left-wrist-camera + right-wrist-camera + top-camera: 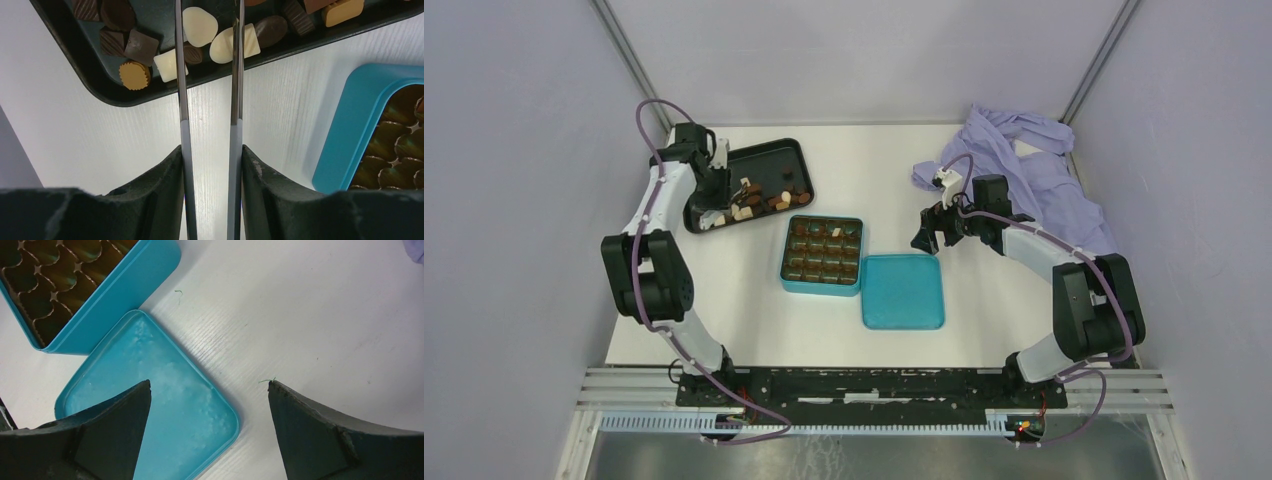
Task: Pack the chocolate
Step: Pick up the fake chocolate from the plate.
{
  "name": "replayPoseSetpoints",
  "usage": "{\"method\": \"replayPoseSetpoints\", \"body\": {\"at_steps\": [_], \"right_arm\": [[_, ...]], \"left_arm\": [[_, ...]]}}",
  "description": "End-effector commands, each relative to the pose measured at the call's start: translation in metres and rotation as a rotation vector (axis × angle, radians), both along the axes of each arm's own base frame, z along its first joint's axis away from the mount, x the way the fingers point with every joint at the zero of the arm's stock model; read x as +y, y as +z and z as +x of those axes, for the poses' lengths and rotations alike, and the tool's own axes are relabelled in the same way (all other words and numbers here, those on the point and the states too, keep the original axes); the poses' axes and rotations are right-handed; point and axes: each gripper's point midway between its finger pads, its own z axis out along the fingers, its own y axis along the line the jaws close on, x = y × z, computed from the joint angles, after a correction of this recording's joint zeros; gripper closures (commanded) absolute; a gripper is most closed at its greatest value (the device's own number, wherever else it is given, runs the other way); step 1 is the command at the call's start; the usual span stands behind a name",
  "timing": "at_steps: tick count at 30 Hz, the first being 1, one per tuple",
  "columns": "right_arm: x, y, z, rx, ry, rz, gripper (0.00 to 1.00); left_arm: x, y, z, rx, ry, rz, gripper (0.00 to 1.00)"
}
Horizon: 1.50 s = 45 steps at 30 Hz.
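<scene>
In black tray [95,80], smooth rounded chocolate [200,26].

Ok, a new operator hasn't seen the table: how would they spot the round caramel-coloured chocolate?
Find the black tray left of the teal box. In its rounded corner in the left wrist view, just inside the rim, lies the tan chocolate. Only it is round with a ridged, cup-like edge; its neighbours are dark squares and a cream block.

You're looking at the chocolate [199,26]: small loose pieces in dark brown, tan and cream-white, some rounded, some square, one a fluted tan cup, scattered in a single layer along the near edge of the black tray [764,165] on the desk [874,170].
</scene>
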Motion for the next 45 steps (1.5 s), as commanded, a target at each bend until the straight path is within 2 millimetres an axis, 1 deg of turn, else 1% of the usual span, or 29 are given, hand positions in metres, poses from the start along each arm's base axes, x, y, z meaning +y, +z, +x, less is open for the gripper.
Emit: {"method": "replayPoseSetpoints", "body": {"at_steps": [1,6,11,12,17,18,28,36,45], "right_arm": [[0.004,0.014,0.012,-0.036,0.008,0.020,0.07],[0.004,0.013,0.012,-0.032,0.010,0.018,0.07],[0.003,0.012,0.013,-0.031,0.008,0.015,0.07],[0.004,0.013,0.012,-0.031,0.009,0.015,0.07],[0.004,0.013,0.013,-0.031,0.009,0.015,0.07],[0.004,0.012,0.013,-0.030,0.010,0.015,0.07],[0.005,0.013,0.013,-0.026,0.012,0.022,0.07],[0.005,0.015,0.012,-0.034,0.014,0.025,0.07],[0.006,0.016,0.011,-0.035,0.016,0.029,0.08]], "left_arm": [[-0.002,0.010,0.015,-0.039,-0.042,-0.017,0.53],[-0.001,0.005,0.016,-0.023,-0.033,-0.022,0.56],[-0.002,0.001,0.016,-0.010,-0.027,-0.031,0.66],[-0.002,0.001,0.016,-0.009,-0.025,-0.032,0.70],[-0.002,0.003,0.014,-0.012,-0.009,-0.035,0.94],[-0.002,0.005,0.014,-0.016,-0.004,-0.036,0.97],[-0.008,0.022,0.008,-0.050,0.079,-0.081,0.98],[-0.013,0.021,0.004,-0.062,0.120,-0.112,0.98],[-0.013,0.025,0.001,-0.087,0.143,-0.118,0.98]]}}
